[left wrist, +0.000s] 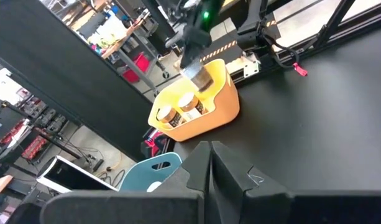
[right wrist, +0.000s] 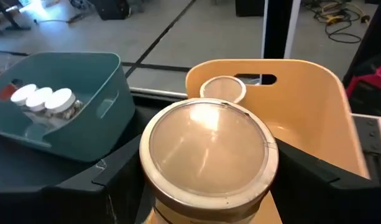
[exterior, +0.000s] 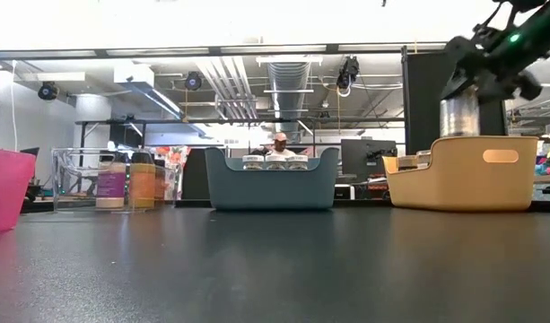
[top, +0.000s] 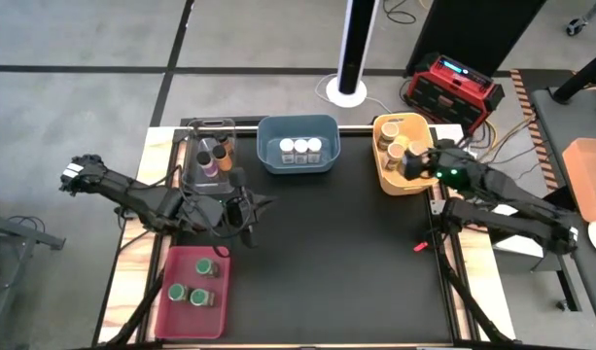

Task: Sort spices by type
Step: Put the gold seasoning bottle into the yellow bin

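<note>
**Tan-lidded jar held over the yellow bin**

No label is readable. The right gripper (top: 417,161) clamps a tan-lidded spice jar (right wrist: 209,155) above the yellow bin (top: 387,178). White-lidded jars (top: 300,148) fill the blue bin (top: 298,165). The left gripper (top: 247,208) is closed, empty, beside the clear bin (top: 195,156).

The right arm is reaching in from the right side toward the far right of the table, its dark two-finger right gripper (top: 415,161) hanging raised above the tabletop, a green light glowing on its wrist. Its fingers (right wrist: 119,168) are clamping a tan-lidded cylindrical spice jar (right wrist: 209,155) between them. The left arm is stretching low across the left side, its left gripper (top: 247,206) pressed closed on nothing.
</note>
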`<state>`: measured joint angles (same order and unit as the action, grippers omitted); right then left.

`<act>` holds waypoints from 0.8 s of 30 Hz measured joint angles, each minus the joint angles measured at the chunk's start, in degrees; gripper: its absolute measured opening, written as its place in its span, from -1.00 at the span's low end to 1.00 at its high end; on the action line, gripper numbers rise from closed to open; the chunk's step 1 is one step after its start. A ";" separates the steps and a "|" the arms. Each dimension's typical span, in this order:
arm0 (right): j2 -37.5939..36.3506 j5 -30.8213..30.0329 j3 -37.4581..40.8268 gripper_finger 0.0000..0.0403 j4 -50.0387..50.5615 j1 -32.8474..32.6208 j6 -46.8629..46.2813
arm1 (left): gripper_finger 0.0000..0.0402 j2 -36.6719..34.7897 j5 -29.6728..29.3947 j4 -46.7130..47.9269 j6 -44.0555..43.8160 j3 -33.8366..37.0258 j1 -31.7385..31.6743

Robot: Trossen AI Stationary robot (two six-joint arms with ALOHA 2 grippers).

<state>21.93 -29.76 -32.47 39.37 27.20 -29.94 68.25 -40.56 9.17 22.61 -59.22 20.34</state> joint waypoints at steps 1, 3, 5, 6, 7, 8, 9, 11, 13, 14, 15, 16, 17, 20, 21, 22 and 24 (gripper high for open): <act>-0.09 -0.07 0.80 0.33 -2.06 0.02 0.02 | -1.00 0.00 0.00 0.00 0.02 0.00 0.00; -0.08 -0.28 2.30 0.33 -4.30 0.04 0.42 | -1.00 0.00 0.00 -0.11 0.02 0.00 0.00; -0.12 -0.26 3.63 0.33 -4.44 0.02 0.53 | -1.00 0.00 0.00 -0.11 0.04 0.00 0.00; -0.14 -0.30 4.18 0.33 -5.12 0.04 0.57 | -1.00 0.00 0.02 -0.11 0.25 0.00 0.00; -0.15 -0.31 4.64 0.33 -5.71 0.04 0.94 | -1.00 0.00 0.02 -0.10 0.44 0.00 0.00; -0.15 -0.33 5.01 0.33 -5.80 0.02 1.56 | -1.00 0.00 0.01 -0.11 0.62 0.00 -0.03; -0.13 -0.26 5.37 0.33 -5.79 0.02 2.88 | -1.00 0.00 0.01 -0.11 0.70 0.00 -0.07; -0.13 -0.26 5.60 0.33 -5.70 -0.15 4.38 | -1.00 0.00 0.02 -0.11 0.72 0.00 -0.19; -0.13 -0.26 5.62 0.33 -6.03 -0.44 5.52 | -1.00 0.00 0.02 -0.11 0.72 0.00 -0.26; -0.13 -0.23 5.62 0.33 -6.01 -0.48 6.34 | -1.00 0.00 0.00 -0.11 0.72 0.00 -0.28; -0.13 -0.21 5.62 0.33 -5.97 -0.48 6.89 | -1.00 0.00 0.02 -0.11 0.72 0.00 -0.28; -0.07 -0.05 5.66 0.33 -6.00 -0.48 6.88 | -1.00 0.00 0.02 -0.11 0.72 0.00 -0.28; -0.03 0.00 5.66 0.33 -5.99 -0.48 6.34 | -1.00 0.00 0.02 -0.11 0.72 0.00 -0.28; -0.01 0.10 6.12 0.33 -6.98 -0.50 4.33 | -1.00 0.00 0.02 -0.11 0.72 0.00 -0.31; 0.10 0.13 6.69 0.33 -7.97 -0.68 4.21 | -1.00 0.00 0.02 -0.09 0.72 0.00 -0.31; 0.38 0.20 7.44 0.33 -9.10 -0.99 4.20 | -1.00 0.00 0.02 -0.09 0.73 0.00 -0.31; 1.15 1.58 8.98 0.33 -11.38 -1.38 4.47 | -1.00 0.00 0.02 -0.09 0.74 0.00 -0.31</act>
<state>23.08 -28.18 -23.48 28.00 25.82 -25.47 68.25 -40.53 9.07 23.35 -59.22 20.03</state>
